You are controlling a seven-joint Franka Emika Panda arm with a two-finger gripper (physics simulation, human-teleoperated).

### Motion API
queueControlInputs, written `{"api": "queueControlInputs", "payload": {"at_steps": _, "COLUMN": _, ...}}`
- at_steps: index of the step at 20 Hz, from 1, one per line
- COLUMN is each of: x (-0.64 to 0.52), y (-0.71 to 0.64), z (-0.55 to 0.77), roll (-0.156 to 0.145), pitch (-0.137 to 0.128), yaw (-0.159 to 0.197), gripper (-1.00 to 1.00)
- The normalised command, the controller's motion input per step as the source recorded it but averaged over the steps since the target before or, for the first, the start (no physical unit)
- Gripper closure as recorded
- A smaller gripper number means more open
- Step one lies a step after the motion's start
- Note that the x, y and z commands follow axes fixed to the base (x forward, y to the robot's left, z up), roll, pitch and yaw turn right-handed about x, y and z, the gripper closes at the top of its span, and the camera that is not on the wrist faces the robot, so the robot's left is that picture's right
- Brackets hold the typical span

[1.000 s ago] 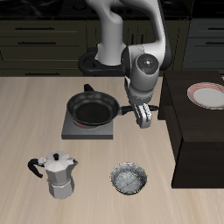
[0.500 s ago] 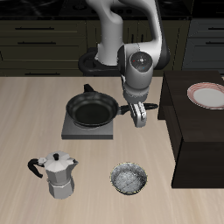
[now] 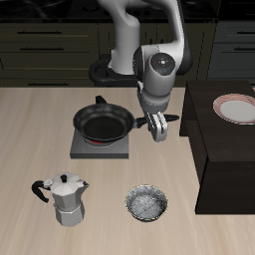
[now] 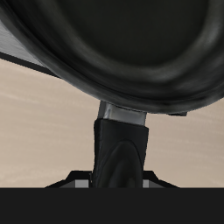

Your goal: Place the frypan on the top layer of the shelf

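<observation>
The end effector (image 3: 158, 130) grips the frypan (image 3: 104, 123) by its handle — the pan sits over the hotplate (image 3: 103, 145) just beside it, the shelf (image 3: 219, 149) near its other side, bare table (image 3: 110, 204) between.

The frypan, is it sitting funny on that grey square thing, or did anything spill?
Nothing looks spilled or broken. The frypan sits over the grey hotplate, its rim hanging a little past the edge, with the gripper at its handle. The moka pot stands upright, and the speckled bowl sits level.
</observation>
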Motion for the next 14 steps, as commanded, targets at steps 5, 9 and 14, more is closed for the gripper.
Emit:
{"api": "queueControlInputs", "payload": {"at_steps": 5, "x": 0.01, "y": -0.02, "z": 0.19, "roll": -0.025, "pitch": -0.026, "yaw": 0.093, "gripper": 1.0}}
{"api": "queueControlInputs", "payload": {"at_steps": 9, "x": -0.01, "y": -0.09, "z": 0.21, "roll": -0.019, "pitch": -0.031, "yaw": 0.055, "gripper": 1.0}}
{"api": "queueControlInputs", "payload": {"at_steps": 14, "x": 0.03, "y": -0.12, "z": 0.35, "roll": -0.029, "pitch": -0.038, "yaw": 0.118, "gripper": 1.0}}
